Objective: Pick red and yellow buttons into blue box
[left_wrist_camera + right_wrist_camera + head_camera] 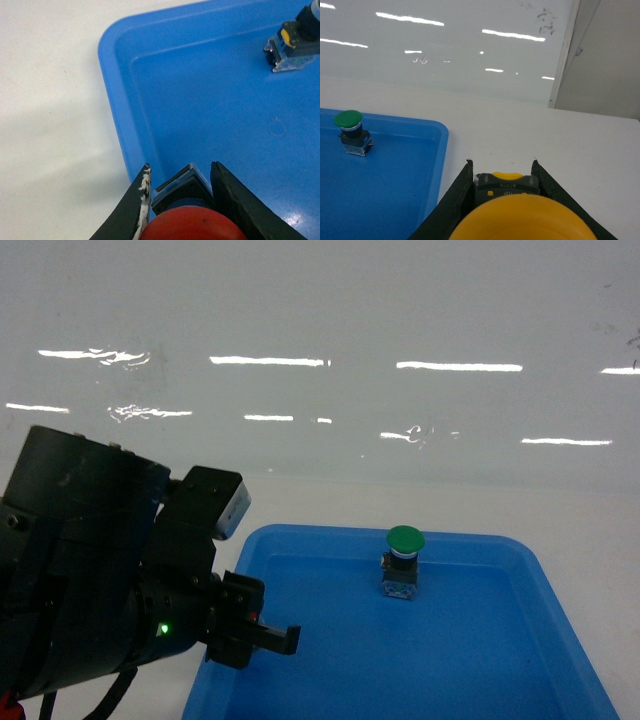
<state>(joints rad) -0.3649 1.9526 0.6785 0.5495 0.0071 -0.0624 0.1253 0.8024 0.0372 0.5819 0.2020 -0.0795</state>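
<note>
Nearest the head camera: bulky black left arm, lower left, green indicator light lit on its side. Left gripper at the arm's tip, over the near-left corner of the shallow blue tray. Jaw state not readable from this view.

Left wrist view: left gripper pinching the red button. Round red cap at bottom edge of frame, blocky black-and-clear body between the two dark fingers, one finger on each side of it. White scuffing along inner edge of the other finger. Shallow blue tray below, rounded corner and raised rim visible, white surface to its left. The red button is lifted off the tray floor.

Right wrist view: right gripper pinching the yellow button. Large yellow cap filling bottom centre, dark body with small printed lettering clamped between both fingers. Held above the white surface, just right of the shallow blue tray and outside its rim. Right gripper not visible in head view.

Green button upright on tray floor, toward the far rim, green cap up, dark-and-clear body beneath. Same green button at upper left in right wrist view and at top right corner in left wrist view, well apart from both grippers.

Glossy white wall behind the surface, strips of ceiling light reflected in it. Blue box in every view: it is the shallow blue tray.
</note>
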